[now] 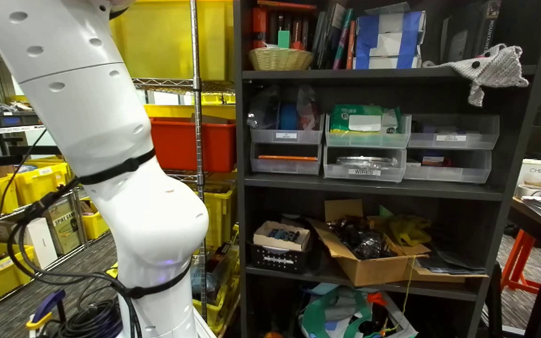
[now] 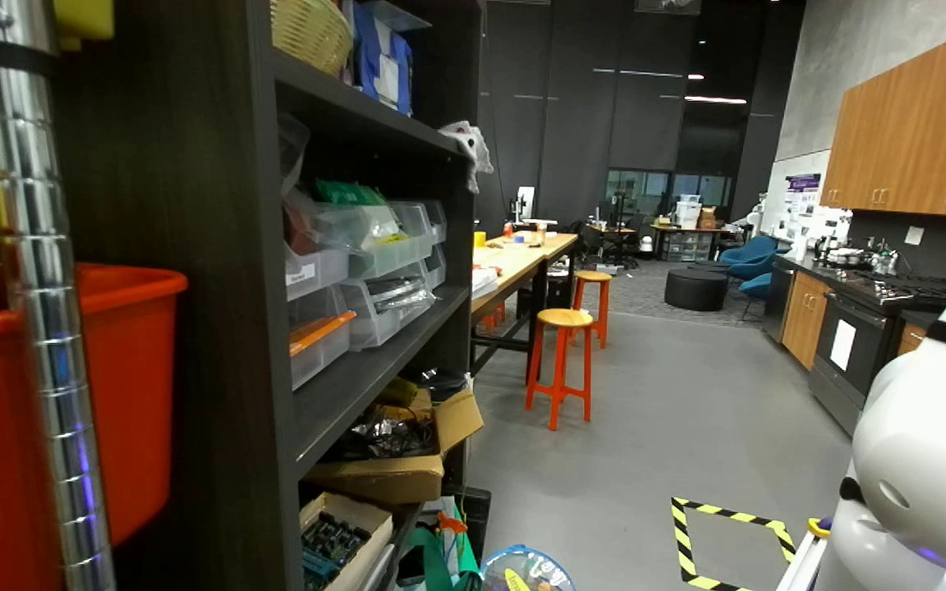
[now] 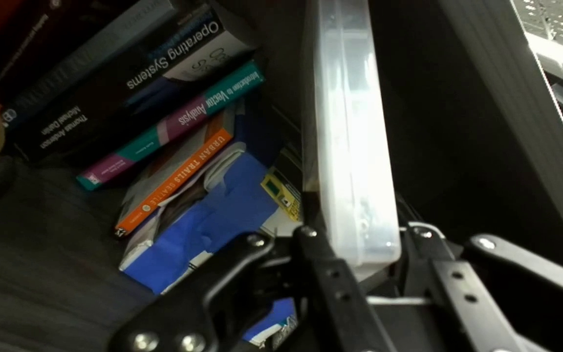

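In the wrist view we see the jaws closed across the thickness of a translucent plastic case (image 3: 352, 146), which appears beside the blue-and-white box (image 3: 218, 210), with an orange-spined book (image 3: 174, 185) against that box's opposite side and a teal-and-purple book (image 3: 171, 128) farther from the box.

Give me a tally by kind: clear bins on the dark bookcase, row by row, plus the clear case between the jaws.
Upper-row clear bins: 3
Lower-row clear bins: 3
Clear case between the jaws: 1
Total: 7
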Available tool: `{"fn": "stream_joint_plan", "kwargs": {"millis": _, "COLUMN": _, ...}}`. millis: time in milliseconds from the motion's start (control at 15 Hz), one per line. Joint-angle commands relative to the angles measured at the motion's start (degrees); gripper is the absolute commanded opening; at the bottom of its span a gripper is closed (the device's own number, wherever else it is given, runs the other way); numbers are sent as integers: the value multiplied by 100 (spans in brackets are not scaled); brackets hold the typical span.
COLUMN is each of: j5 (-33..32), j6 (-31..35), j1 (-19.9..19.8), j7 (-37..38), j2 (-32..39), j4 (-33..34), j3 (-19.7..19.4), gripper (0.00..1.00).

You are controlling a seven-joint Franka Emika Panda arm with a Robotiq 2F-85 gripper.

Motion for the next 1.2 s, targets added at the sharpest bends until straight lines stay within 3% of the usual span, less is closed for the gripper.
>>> {"fn": "stream_joint_plan", "kwargs": {"millis": 0, "j5": 306, "j6": -394, "j1": -14, "j7": 182, "j2": -15, "j4": 200, "j3": -34, "gripper": 7}}
{"fn": "stream_joint_plan", "kwargs": {"millis": 267, "j5": 453, "j6": -1012, "j1": -45, "j7": 389, "j2": -40, "j4": 212, "j3": -62, "gripper": 7}}
{"fn": "stream_joint_plan", "kwargs": {"millis": 333, "j5": 756, "j6": -1392, "j1": -63, "j7": 38, "j2": -158, "j4": 3, "j3": -389, "gripper": 7}}
{"fn": "stream_joint_plan", "kwargs": {"millis": 533, "j5": 939, "j6": -2154, "j1": -246, "j7": 87, "j2": -208, "j4": -126, "j3": -619, "gripper": 7}}
{"fn": "stream_joint_plan", "kwargs": {"millis": 1133, "j5": 858, "j6": -3618, "j1": -898, "j7": 367, "j2": -167, "j4": -383, "j3": -980, "gripper": 7}}
